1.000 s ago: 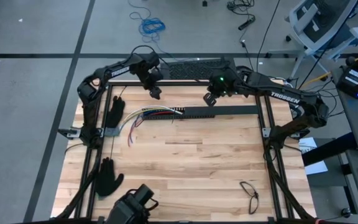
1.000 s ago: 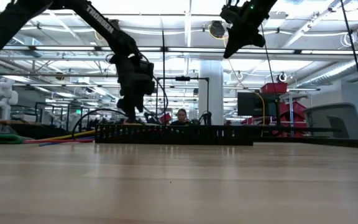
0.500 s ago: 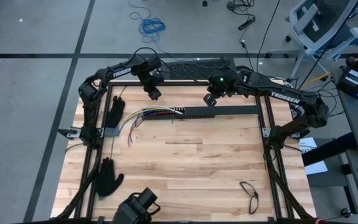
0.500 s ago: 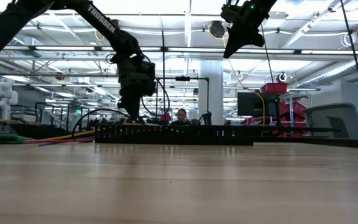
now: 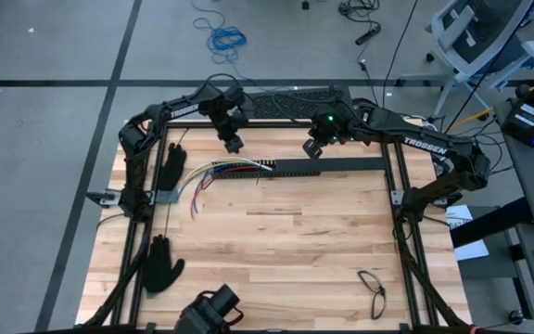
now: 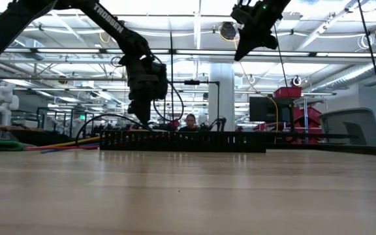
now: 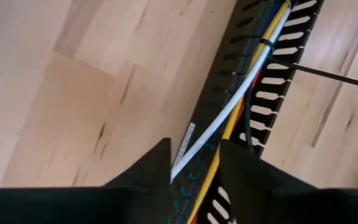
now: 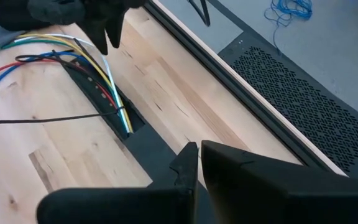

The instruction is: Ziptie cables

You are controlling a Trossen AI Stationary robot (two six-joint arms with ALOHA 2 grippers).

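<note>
Coloured cables (image 5: 213, 171) lay near the table's (image 5: 276, 250) far-left corner, running into the black slotted bar (image 5: 327, 165) along the far edge. Left gripper (image 7: 194, 163) was pinched on a white cable (image 7: 229, 115) above the bar's end. Right gripper (image 8: 199, 155) hung clenched, empty, over the bar. A ziptie (image 7: 328, 74) girdled the cables.

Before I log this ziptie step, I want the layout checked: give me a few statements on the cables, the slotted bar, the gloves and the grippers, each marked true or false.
1. The cables run into the left end of the black slotted bar. True.
2. Two black gloves lie on the table's right side. False: both lie on the left side.
3. The right gripper holds the cables. False: it is shut on nothing, above the bar.
4. A ziptie is already looped around the cables in the bar. True.
5. The left gripper hangs near the cables' end of the bar. True.
</note>
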